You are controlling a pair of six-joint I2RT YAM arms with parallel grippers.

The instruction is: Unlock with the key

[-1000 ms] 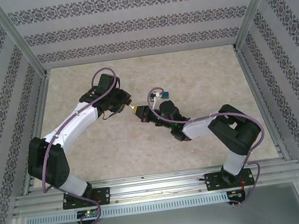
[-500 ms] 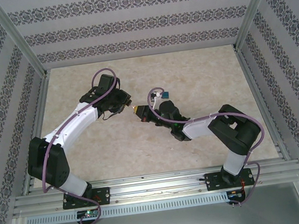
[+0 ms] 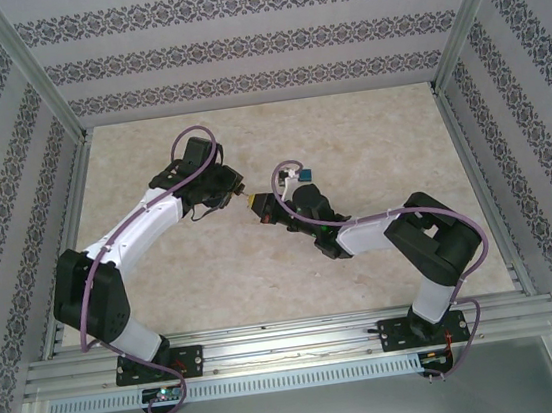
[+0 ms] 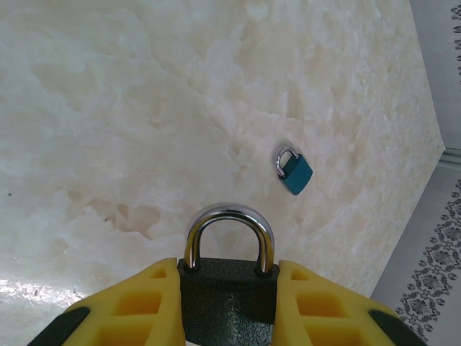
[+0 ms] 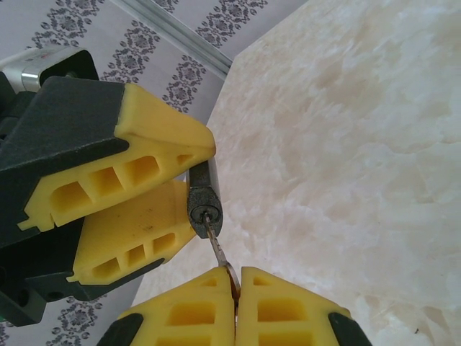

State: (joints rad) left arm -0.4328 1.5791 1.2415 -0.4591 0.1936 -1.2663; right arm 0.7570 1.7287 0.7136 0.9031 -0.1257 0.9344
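The dark padlock [image 4: 229,288] is clamped by its body between the left fingers [image 4: 137,306], which are closed on its two flanks, with the steel shackle [image 4: 229,216] standing clear above them and pointing away from the wrist. Its keyhole face [image 5: 204,209] is on the opposite end of the padlock from the shackle and looks toward the right arm. The right fingers [image 5: 288,310] are pressed fully together on the head of the key [image 5: 215,245], whose thin blade reaches from them straight to that face. The tip of the blade meets the keyway, but how deep it sits cannot be told. The blade's long axis runs close to in line with the padlock's body, perhaps leaning slightly off it. So the key lies roughly level with the keyhole face, and the right arm is the one placed to push and twist, while the left only braces. In my judgement the coming move depends on holding that line true, because a skewed blade would bind. A small teal padlock [image 4: 294,171] lies on the tabletop [image 4: 108,108], beyond the dark padlock's shackle and well apart from it.
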